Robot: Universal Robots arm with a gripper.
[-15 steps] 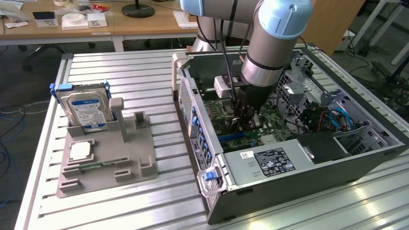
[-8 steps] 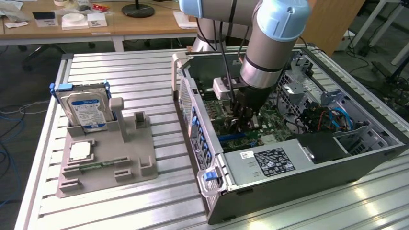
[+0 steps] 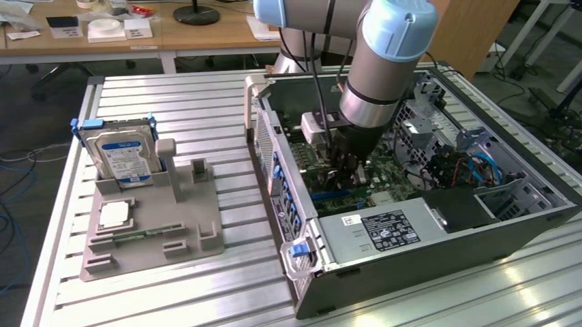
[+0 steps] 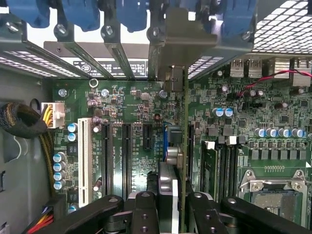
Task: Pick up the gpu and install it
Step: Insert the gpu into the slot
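Arm reaches down into open computer case (image 3: 509, 231). Gripper (image 4: 168, 207) closed narrow on the gpu (image 4: 174, 156), one finger (image 4: 144, 209) on each face. Card held on edge over the motherboard (image 4: 122, 107), beside the long black slots, bracket end toward the rear slot covers. Cannot tell if it touches a slot. Hard drive (image 3: 123, 153) stands in grey holder (image 3: 182, 238), well apart
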